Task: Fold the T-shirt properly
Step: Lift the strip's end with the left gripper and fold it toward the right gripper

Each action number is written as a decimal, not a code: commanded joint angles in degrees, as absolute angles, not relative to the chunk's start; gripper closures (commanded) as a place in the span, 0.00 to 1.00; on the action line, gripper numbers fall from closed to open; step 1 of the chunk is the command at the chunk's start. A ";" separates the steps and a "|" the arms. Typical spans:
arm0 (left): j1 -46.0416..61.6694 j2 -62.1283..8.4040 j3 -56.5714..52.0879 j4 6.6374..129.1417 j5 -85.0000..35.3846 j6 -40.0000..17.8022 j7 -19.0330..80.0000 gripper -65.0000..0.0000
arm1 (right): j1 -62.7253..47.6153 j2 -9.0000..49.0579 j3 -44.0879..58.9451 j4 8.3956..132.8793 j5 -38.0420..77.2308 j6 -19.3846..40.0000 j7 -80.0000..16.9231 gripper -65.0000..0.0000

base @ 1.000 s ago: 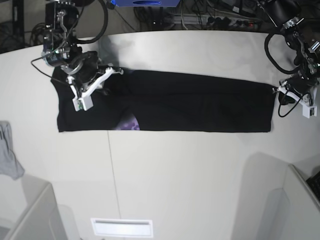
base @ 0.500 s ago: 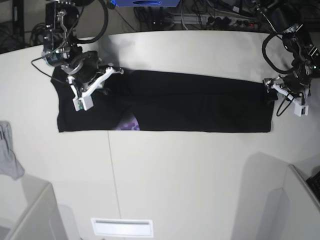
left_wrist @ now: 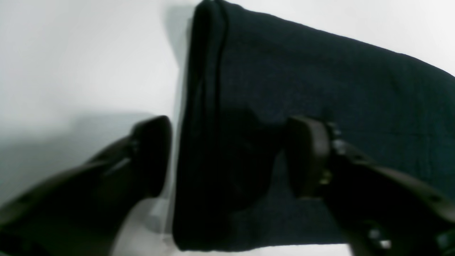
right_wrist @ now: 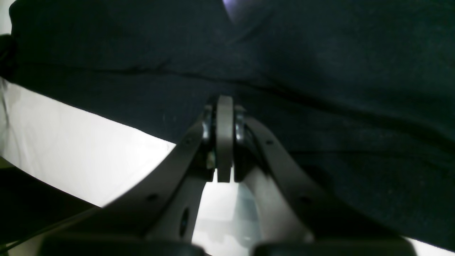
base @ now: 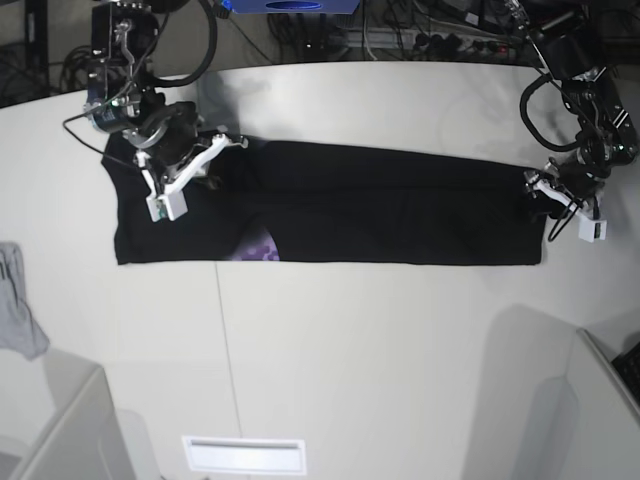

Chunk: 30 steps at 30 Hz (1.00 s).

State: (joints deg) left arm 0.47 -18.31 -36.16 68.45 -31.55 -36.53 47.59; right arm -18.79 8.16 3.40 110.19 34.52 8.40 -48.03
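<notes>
The black T-shirt [base: 380, 205] lies as a long folded strip across the table, with a purple print [base: 258, 246] peeking out at its near edge. My left gripper [base: 540, 198] is at the strip's right end. In the left wrist view the left gripper [left_wrist: 227, 158] is open, with one finger [left_wrist: 151, 156] over the table, the other [left_wrist: 305, 160] over the cloth, and the folded shirt edge [left_wrist: 206, 106] between them. My right gripper [base: 195, 170] is over the shirt's left part. In the right wrist view the right gripper [right_wrist: 224, 106] is shut, its tips meeting at a crease of the shirt [right_wrist: 320, 71].
A small grey cloth scrap [base: 18, 315] hangs at the table's left edge. White partitions stand at the front left [base: 60, 430] and front right [base: 600, 400]. Cables and a power strip [base: 440, 40] run along the back. A slot [base: 243, 455] sits at the front.
My left gripper has moved left from beside the shirt's right end onto that end, now straddling its edge. The right arm and the shirt have not visibly moved.
</notes>
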 commanded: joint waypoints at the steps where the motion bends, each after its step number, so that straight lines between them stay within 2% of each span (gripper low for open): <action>1: 0.84 -18.59 -35.91 68.09 -30.02 -36.53 50.68 0.43 | -18.33 8.40 3.65 111.08 35.47 8.57 -46.99 1.00; 4: 0.92 -18.59 -35.91 67.91 -30.02 -36.70 50.68 0.71 | -18.33 8.40 3.65 111.08 35.47 8.57 -46.99 1.00; 6: 1.27 -18.59 -35.91 67.91 -30.02 -36.70 50.51 0.95 | -18.24 8.40 3.74 111.08 35.47 8.57 -46.99 1.00; 7: 1.36 -18.59 -35.91 67.91 -30.02 -36.70 50.51 1.00 | -18.24 8.48 3.82 111.08 35.47 8.57 -46.90 1.00; 16: 1.71 -21.23 -36.70 70.37 -30.20 -36.79 50.24 1.00 | -18.68 8.31 10.33 111.08 35.56 8.57 -47.34 1.00; 24: 8.57 -20.88 -40.31 90.24 -29.93 -35.30 50.33 1.00 | -19.21 8.22 10.95 111.08 35.56 8.57 -47.16 1.00; 30: 13.85 -18.86 -34.42 101.41 -29.93 -31.78 50.33 1.00 | -18.86 8.22 10.95 111.08 35.56 8.57 -47.34 1.00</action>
